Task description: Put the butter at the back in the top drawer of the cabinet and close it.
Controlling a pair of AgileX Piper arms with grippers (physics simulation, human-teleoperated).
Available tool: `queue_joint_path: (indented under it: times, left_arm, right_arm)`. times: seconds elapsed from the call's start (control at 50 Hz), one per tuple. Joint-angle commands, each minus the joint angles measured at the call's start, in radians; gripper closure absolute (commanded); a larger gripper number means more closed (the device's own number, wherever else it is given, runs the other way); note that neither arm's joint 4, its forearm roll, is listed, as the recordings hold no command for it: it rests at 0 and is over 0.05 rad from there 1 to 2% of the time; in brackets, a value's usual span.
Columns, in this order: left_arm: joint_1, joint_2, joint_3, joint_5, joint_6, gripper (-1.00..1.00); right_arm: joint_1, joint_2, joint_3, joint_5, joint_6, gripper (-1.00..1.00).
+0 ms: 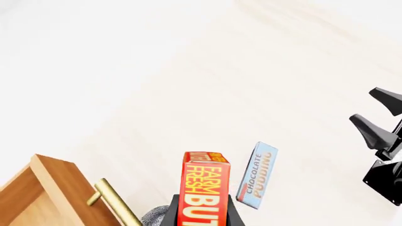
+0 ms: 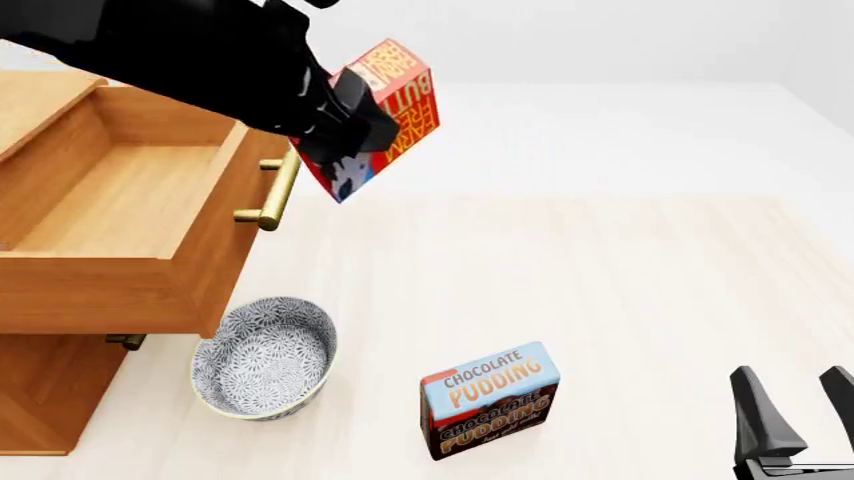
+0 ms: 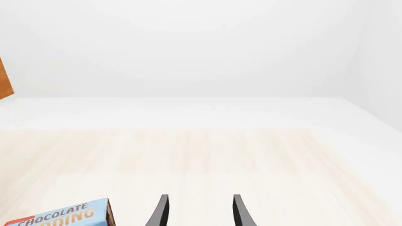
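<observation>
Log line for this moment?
left gripper: shut on butter, lifted | top drawer: open | right gripper: open, idle

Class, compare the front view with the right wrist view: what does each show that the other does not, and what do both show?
Only the front view shows the left gripper holding the butter in the air beside the open top drawer of the cabinet, and the patterned bowl on the table.
Both views show the bare gap between the open fingers of the right gripper.
Both show the pudding box standing on the table, the right gripper and the pale tabletop.
</observation>
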Motion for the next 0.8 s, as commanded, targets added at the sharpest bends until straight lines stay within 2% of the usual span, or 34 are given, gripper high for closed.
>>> queue_joint_path:
  times: [0.02, 0.6, 0.8]
  left_arm:
    - [0.033, -0.053, -0.017, 0.022, 0.030, 1.00]
    - [0.142, -0.165, 0.009, 0.075, 0.053, 1.00]
    - [0.186, -0.197, 0.024, 0.083, 0.042, 1.00]
  right_arm:
    - [0.000, 0.000, 0.000, 0.000, 0.000, -1.00]
    - [0.000, 0.000, 0.000, 0.000, 0.000, -1.00]
    - [0.000, 0.000, 0.000, 0.000, 0.000, -1.00]
